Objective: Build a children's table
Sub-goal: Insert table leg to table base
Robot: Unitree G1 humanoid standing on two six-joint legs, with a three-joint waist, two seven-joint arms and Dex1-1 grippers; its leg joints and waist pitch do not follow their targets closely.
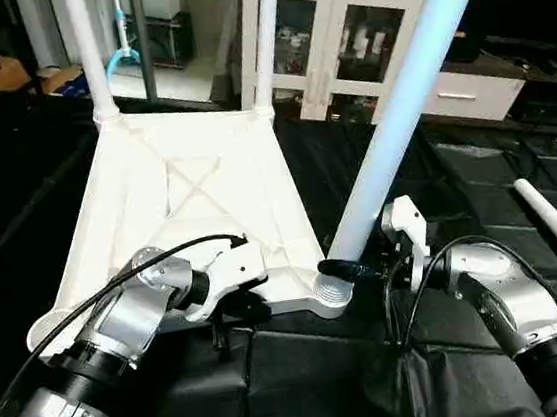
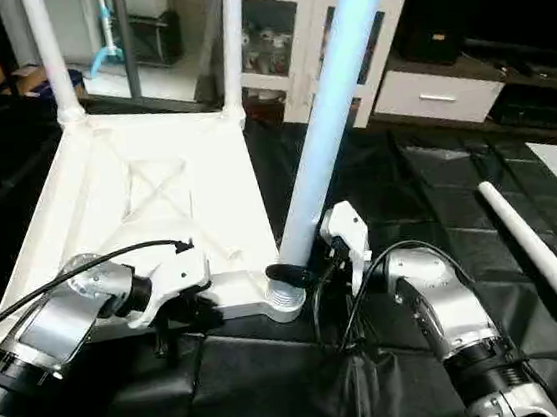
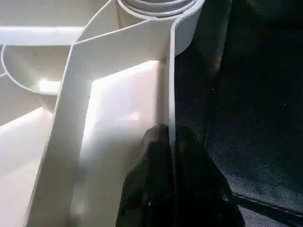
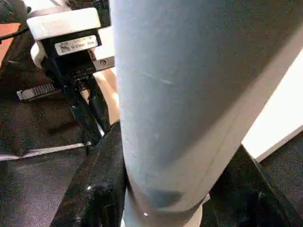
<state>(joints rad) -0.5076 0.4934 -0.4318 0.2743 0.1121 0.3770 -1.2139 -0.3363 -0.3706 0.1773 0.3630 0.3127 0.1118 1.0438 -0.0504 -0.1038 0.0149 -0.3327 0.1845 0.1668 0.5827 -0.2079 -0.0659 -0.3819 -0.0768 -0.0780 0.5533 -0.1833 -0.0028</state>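
A: Head views? Where's the top?

B: Table top [image 1: 198, 208] upside down on black sheeting [image 1: 307, 366], X-ribbed, 2 legs [image 1: 90, 59] upright at far corners. 3rd leg [image 1: 399, 114] leans in the near corner socket [image 1: 333, 291]. Right claw [image 1: 351, 269] closed around its base. 4th leg [image 2: 546, 258] lies well apart.

A: Left wrist?

B: Left claw [image 3: 173, 142] pinched shut on the top's thin near rim.

A: Right wrist?

B: Smooth tapered tube between black fingers [image 4: 102, 184].
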